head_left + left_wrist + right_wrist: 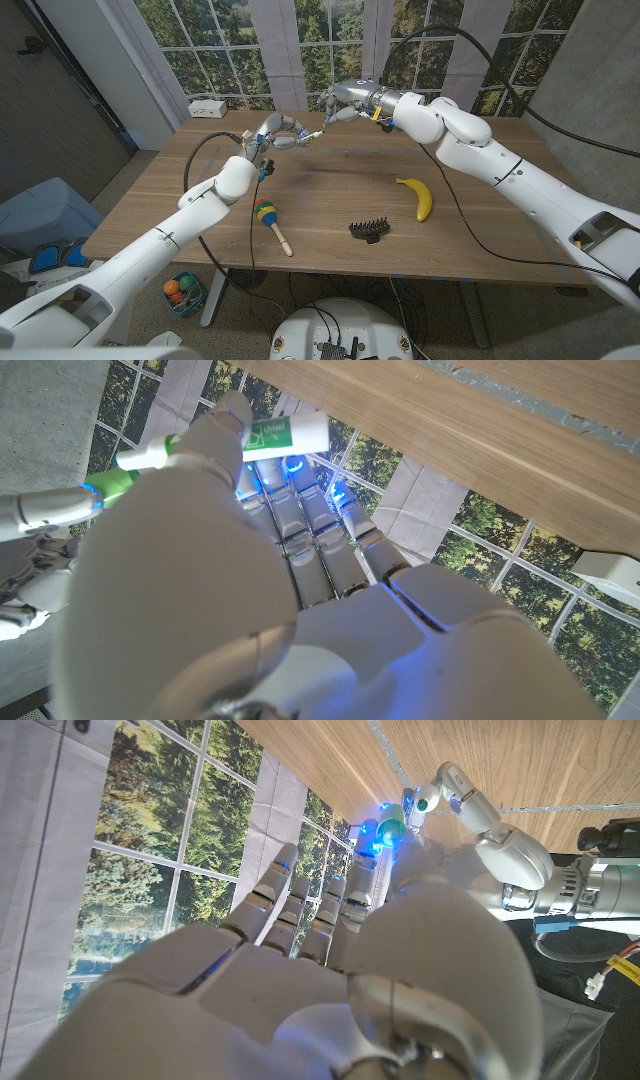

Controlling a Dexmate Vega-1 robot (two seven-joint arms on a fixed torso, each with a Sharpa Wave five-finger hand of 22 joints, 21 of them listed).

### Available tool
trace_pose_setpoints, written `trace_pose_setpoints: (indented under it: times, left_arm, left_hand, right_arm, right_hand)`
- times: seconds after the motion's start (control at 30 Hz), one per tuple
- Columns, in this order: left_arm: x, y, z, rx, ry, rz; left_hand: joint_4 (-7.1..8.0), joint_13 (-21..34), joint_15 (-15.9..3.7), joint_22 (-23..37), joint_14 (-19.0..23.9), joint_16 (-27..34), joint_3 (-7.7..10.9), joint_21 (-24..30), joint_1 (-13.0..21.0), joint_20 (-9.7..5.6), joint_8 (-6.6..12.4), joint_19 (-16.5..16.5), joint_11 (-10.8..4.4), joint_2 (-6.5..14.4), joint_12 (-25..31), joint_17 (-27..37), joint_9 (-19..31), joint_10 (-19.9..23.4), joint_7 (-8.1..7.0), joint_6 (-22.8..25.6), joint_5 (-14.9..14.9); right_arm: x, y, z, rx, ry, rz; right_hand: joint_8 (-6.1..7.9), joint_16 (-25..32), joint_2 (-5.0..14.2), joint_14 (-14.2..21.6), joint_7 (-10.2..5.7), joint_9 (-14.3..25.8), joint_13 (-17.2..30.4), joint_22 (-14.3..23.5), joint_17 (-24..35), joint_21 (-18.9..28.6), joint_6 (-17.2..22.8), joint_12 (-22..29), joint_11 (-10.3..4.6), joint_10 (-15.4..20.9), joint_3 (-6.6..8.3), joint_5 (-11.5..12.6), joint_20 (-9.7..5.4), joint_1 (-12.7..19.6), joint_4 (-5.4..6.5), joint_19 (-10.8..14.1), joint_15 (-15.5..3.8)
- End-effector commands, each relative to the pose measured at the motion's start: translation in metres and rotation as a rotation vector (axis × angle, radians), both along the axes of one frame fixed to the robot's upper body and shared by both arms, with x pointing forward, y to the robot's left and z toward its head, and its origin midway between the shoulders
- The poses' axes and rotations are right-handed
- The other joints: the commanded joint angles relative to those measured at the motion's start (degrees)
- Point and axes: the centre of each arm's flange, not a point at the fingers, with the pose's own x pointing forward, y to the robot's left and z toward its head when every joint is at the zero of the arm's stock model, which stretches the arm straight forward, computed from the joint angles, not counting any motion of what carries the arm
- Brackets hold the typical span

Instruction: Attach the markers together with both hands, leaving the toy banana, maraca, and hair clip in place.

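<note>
Up over table's far side, left hand (278, 130) pinches white-green marker (265, 434), right hand (345, 100) grips other marker (392, 823), tips meeting between hands. Toy banana (420, 197), maraca (268, 218), hair clip (368, 230) sit nearer robot, well apart from both.

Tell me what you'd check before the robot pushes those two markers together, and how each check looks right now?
1. Left hand holds a marker: ok, a white and green one shows in the left wrist view.
2. Right hand holds a marker: ok, a green tip shows at its fingers.
3. Marker ends lined up: cannot tell, too small in the head view.
4. Marker ends already touching: cannot tell.
5. Banana, maraca and clip away from the hands: ok, all lie nearer the front of the table.
</note>
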Motion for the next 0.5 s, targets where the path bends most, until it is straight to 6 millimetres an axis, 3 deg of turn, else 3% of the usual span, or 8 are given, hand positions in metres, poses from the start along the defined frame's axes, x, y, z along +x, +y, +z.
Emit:
trace_pose_setpoints:
  times: [0.03, 0.5]
  left_arm:
    - [-0.0001, 0.0038, 0.0003, -0.015, -0.02, 0.033]
    - [-0.0007, 0.0025, -0.0014, -0.074, -0.043, 0.036]
  left_hand:
    - [2.41, 0.59, -6.72, 0.22, 0.5, -0.04, 2.26, 0.43, 1.09, -0.96, 0.51, -0.05, -8.03, 1.95, 0.44, 0.35, 0.54, 9.21, -4.74, 6.49, 0.26]
    - [2.12, 0.91, -6.69, 0.16, 0.15, -0.5, 2.14, 0.6, 1.25, -0.99, 0.94, 0.06, -8.02, 1.16, 0.6, 0.54, 0.65, 9.85, -4.52, 7.31, 0.1]
  right_arm:
    - [-0.0029, -0.0043, 0.0003, -0.003, 0.001, -0.026]
    - [-0.0081, -0.0105, -0.0003, 0.016, 0.022, -0.01]
  right_hand:
    - [0.2, 0.5, 0.16, 1.07, -0.4, 0.3, 0.11, 0.1, 0.11, 0.35, 1.17, 0.58, 0.13, 1.2, -0.28, 0.05, -0.02, 0.3, 0.03, -0.11, -9.57]
    - [0.31, 0.32, 0.16, 0.34, 0.14, 0.33, 0.14, 0.08, 0.21, 0.41, 2.08, 0.74, 0.62, 1.45, -0.68, 0.09, 0.02, 0.27, 0.12, -0.27, -9.42]
